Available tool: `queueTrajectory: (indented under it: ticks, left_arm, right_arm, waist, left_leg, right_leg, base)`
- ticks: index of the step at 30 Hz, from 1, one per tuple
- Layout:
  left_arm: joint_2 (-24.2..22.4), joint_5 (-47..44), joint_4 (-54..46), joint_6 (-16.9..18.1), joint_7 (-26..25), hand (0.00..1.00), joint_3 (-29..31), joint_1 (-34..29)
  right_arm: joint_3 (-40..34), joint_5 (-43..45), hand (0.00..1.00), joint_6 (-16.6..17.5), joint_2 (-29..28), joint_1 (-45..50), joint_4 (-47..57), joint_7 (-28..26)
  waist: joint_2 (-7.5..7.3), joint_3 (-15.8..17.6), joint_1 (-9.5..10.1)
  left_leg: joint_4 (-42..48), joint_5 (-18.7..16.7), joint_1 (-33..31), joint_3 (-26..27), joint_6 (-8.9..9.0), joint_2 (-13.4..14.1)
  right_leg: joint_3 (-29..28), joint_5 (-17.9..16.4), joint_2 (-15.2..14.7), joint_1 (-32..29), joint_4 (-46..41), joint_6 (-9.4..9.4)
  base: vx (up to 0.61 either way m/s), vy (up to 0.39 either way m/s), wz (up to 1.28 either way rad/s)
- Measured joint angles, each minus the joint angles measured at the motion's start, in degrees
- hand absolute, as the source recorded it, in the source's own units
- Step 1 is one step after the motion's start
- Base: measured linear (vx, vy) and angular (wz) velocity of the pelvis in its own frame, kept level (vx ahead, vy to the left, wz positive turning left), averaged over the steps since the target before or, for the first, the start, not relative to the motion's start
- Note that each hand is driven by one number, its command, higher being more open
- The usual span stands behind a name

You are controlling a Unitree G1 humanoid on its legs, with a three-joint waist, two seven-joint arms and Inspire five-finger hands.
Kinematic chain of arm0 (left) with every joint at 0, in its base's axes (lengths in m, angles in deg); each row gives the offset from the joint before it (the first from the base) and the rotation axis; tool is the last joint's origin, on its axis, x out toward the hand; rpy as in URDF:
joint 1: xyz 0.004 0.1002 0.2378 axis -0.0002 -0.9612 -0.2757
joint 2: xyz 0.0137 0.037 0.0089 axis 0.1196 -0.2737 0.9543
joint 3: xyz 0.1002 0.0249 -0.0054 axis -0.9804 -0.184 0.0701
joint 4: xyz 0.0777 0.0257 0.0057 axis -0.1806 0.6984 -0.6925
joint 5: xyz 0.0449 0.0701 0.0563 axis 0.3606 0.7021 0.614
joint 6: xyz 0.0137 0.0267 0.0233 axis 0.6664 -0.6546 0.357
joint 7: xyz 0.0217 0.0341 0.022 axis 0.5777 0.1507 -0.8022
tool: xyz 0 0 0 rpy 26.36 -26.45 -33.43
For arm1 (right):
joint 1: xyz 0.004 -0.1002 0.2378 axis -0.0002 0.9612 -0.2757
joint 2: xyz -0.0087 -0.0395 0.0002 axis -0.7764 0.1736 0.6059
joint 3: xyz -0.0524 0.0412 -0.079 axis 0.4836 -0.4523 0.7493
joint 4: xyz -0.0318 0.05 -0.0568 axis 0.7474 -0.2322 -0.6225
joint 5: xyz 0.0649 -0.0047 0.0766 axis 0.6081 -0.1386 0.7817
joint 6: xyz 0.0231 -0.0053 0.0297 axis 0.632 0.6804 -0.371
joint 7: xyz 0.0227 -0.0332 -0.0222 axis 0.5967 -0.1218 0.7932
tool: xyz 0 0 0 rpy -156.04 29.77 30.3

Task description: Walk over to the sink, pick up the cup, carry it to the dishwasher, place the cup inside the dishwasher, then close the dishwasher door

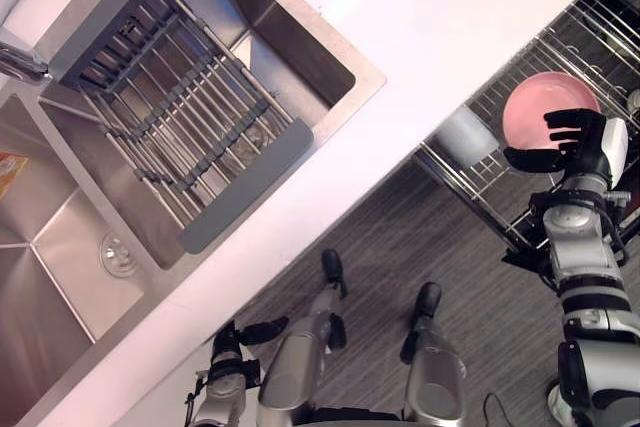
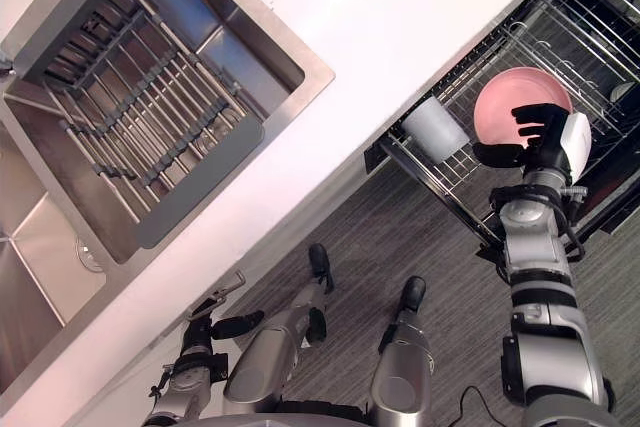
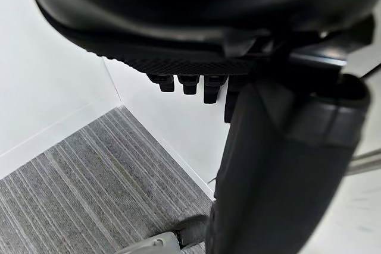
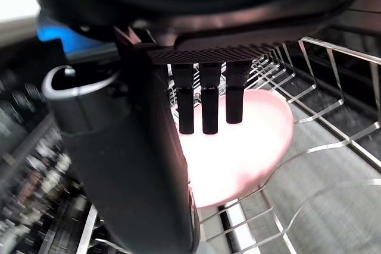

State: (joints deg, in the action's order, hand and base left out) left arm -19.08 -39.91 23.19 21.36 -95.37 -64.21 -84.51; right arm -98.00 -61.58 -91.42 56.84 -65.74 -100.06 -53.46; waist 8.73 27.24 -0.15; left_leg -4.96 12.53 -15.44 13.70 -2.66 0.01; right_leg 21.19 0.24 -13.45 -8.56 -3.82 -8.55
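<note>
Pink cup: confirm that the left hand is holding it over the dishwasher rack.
Not right: neither hand is holding it. The right hand is open over the pink cup, which rests in the dishwasher rack, as the left eye view shows. The left hand hangs low beside the counter, far from the cup.

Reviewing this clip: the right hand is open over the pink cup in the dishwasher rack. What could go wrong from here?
Bumped by the right hand here, the pink cup may tilt on the rack wires and roll. The grey cup lying nearby might get knocked. The rack stands pulled out; closing up before it slides in would likely jam.
</note>
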Motion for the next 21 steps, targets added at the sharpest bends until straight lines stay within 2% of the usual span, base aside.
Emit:
queueTrajectory:
  ticks: [1, 5, 11, 12, 14, 17, 18, 19, 20, 21]
  left_arm:
    - [-0.01, 0.06, 0.05, -0.16, 0.11, 1.00, 0.35, -0.06]
    - [0.65, 1.21, 0.57, -1.05, 0.67, 1.00, 3.17, -1.51]
    - [2.28, 4.72, 2.71, -2.01, 0.76, 1.00, 4.79, -4.54]
    - [2.26, 4.91, 2.80, -1.93, 0.79, 1.00, 5.20, -4.95]
    - [2.23, 5.00, 3.52, -1.30, 0.78, 1.00, 5.62, -6.84]
    - [2.02, 4.96, 5.06, -0.06, 0.76, 1.00, 5.61, -7.26]
    - [1.94, 4.82, 5.19, 0.10, 0.64, 1.00, 5.60, -7.50]
    - [1.94, 4.58, 5.16, 0.47, 0.65, 1.00, 5.48, -7.45]
    - [1.94, 4.36, 5.11, 0.78, 0.65, 1.00, 5.22, -7.29]
    - [1.68, 4.27, 5.09, 1.38, 0.67, 1.00, 4.70, -6.69]
  right_arm:
    - [-0.44, 1.11, 1.00, 0.25, -0.46, 0.85, 0.85, -0.51]
    - [-3.29, 7.95, 1.00, 2.61, -4.05, 5.88, 5.92, -2.62]
    - [-14.20, 15.01, 1.00, 4.53, -5.41, 10.52, 7.74, -0.93]
    - [-15.30, 15.66, 1.00, 4.69, -5.41, 11.01, 7.47, -0.58]
    - [-19.63, 19.00, 1.00, 5.35, -5.29, 12.45, 3.68, 1.53]
    - [-24.17, 24.23, 1.00, 5.25, -4.28, 14.11, -3.79, 5.39]
    - [-25.46, 26.91, 1.00, 5.06, -4.22, 14.28, -7.03, 7.26]
    - [-26.50, 29.27, 0.00, 4.96, -4.01, 14.44, -9.66, 9.04]
    - [-26.79, 30.44, 0.00, 4.90, -3.77, 14.44, -10.77, 9.95]
    - [-28.04, 32.10, 0.00, 4.83, -3.71, 14.43, -11.67, 11.16]
  waist:
    - [-0.29, -0.13, -0.08]
    - [-3.47, -2.10, -1.01]
    - [-7.69, -6.61, -1.09]
    - [-8.00, -6.88, -1.16]
    - [-8.39, -9.63, -2.52]
    - [-7.98, -10.35, -3.07]
    - [-7.55, -10.43, -3.87]
    - [-6.86, -10.17, -4.28]
    - [-6.31, -9.84, -4.43]
    - [-5.01, -9.09, -4.84]
  left_leg:
    - [0.00, 0.00, 0.29, -0.02, 0.00, 0.02]
    - [0.00, -0.08, 2.65, -0.22, 0.12, 0.23]
    - [-0.03, -0.63, 7.63, 0.88, 0.82, 0.56]
    - [-0.03, -0.69, 8.22, 1.16, 0.90, 0.63]
    - [-0.05, -0.89, 8.60, 1.43, 1.16, 0.83]
    - [-0.17, -0.91, 9.28, 2.47, 1.21, 1.23]
    - [-0.30, -0.83, 8.76, 2.72, 1.34, 1.40]
    - [-0.35, -0.67, 7.56, 2.97, 1.56, 1.56]
    - [-0.35, -0.66, 6.72, 3.22, 1.58, 1.64]
    - [-0.35, -0.65, 4.89, 3.90, 1.59, 1.76]
  right_leg:
    - [0.09, 0.00, 0.01, 0.38, 0.04, -0.01]
    - [0.48, 0.10, 0.28, 3.09, 0.52, -0.15]
    - [-0.59, 0.04, 0.42, 7.49, 0.93, -0.12]
    - [-0.84, 0.00, 0.42, 7.82, 0.92, -0.08]
    - [-1.10, -0.57, 0.54, 8.05, 0.92, 0.26]
    - [-2.14, -0.49, 0.81, 8.20, 0.89, 0.18]
    - [-2.42, -0.46, 0.94, 7.52, 0.79, 0.22]
    - [-3.11, -0.27, 0.78, 5.85, 0.40, 0.49]
    - [-3.61, -0.20, 0.80, 4.53, -0.01, 0.59]
    - [-4.38, 0.12, 0.73, 2.23, -0.70, 0.76]
  base:
    - [0.00, 0.000, 0.00]
    - [0.00, 0.002, 0.01]
    - [-0.02, 0.000, -0.10]
    - [-0.05, -0.003, -0.19]
    - [-0.06, -0.012, -0.11]
    - [-0.06, -0.013, -0.18]
    - [-0.09, -0.004, -0.16]
    - [-0.08, -0.002, -0.21]
    - [-0.07, 0.000, -0.29]
    - [-0.04, -0.005, -0.25]
